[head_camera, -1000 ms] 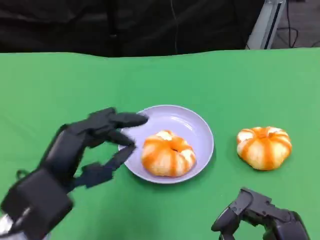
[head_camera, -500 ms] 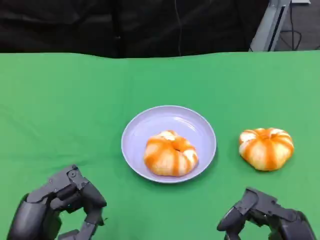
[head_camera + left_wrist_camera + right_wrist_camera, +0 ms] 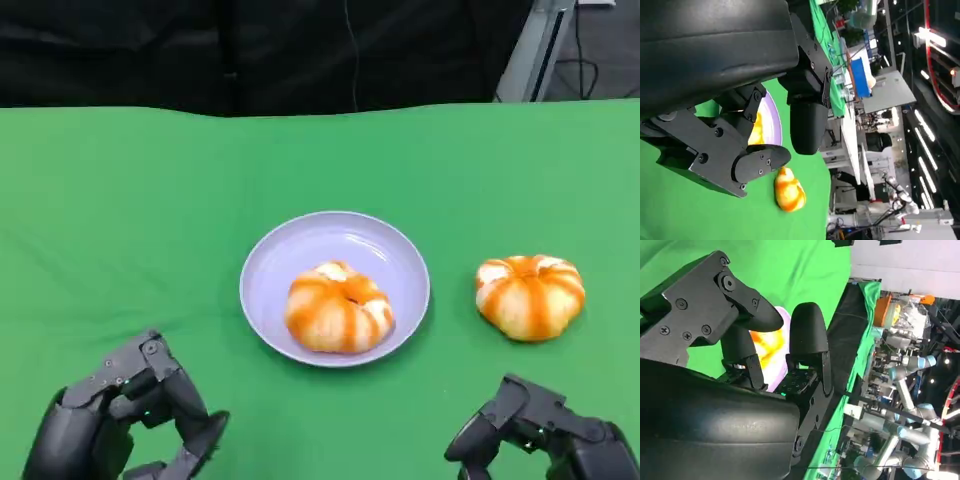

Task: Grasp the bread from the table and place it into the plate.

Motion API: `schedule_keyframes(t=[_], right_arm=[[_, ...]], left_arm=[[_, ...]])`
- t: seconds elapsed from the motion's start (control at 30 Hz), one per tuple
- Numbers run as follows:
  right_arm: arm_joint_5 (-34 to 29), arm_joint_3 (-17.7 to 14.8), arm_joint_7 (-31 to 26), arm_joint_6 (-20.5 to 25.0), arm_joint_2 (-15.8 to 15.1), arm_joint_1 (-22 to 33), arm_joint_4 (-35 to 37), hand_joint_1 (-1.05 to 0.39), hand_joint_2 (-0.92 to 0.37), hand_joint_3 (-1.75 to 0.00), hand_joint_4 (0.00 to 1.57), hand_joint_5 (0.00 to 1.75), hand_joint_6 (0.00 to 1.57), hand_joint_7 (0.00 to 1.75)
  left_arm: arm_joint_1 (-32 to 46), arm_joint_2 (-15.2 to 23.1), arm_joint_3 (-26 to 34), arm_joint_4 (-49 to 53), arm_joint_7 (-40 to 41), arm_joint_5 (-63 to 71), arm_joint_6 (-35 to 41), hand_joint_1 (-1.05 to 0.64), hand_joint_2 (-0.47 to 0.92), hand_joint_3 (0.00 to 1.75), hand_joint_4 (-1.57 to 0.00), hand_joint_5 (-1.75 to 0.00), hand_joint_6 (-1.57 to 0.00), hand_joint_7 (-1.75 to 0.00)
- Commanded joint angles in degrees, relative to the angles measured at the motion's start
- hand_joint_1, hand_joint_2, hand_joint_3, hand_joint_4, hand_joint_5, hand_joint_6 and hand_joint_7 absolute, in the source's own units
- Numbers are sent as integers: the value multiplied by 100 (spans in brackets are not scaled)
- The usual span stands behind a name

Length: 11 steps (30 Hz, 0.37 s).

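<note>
You had a matt green cloth [image 3: 150, 190] over the table, soft-looking and faintly creased. The lilac plate [image 3: 300, 245] looked like smooth plastic with a dull sheen. Both breads, one [image 3: 338, 306] on the plate and one [image 3: 530, 294] on the cloth, showed a glossy orange glaze over a paler crust. Your left hand [image 3: 120, 415] and right hand [image 3: 545, 440] were hard black plastic, satin-finished, with visible screw heads.

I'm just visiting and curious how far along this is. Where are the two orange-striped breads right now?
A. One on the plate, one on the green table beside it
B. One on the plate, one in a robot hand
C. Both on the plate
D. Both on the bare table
A. One bread lies on the lilac plate, while the other bread sits on the green table apart from it, touched by neither hand.
</note>
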Motion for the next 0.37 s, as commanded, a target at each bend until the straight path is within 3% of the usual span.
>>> schedule_keyframes(t=[0.03,0.37], right_arm=[[31,12,-9,12,8,7,-49,-13,-38,-124,70,159,77,132],[-64,32,-23,-20,30,-9,-47,-10,-37,-127,70,160,77,132]], left_arm=[[-115,65,105,195,-113,-53,-243,-6,45,107,-84,-175,-63,-168],[-163,55,186,299,-62,80,-291,-6,43,111,-85,-175,-67,-166]])
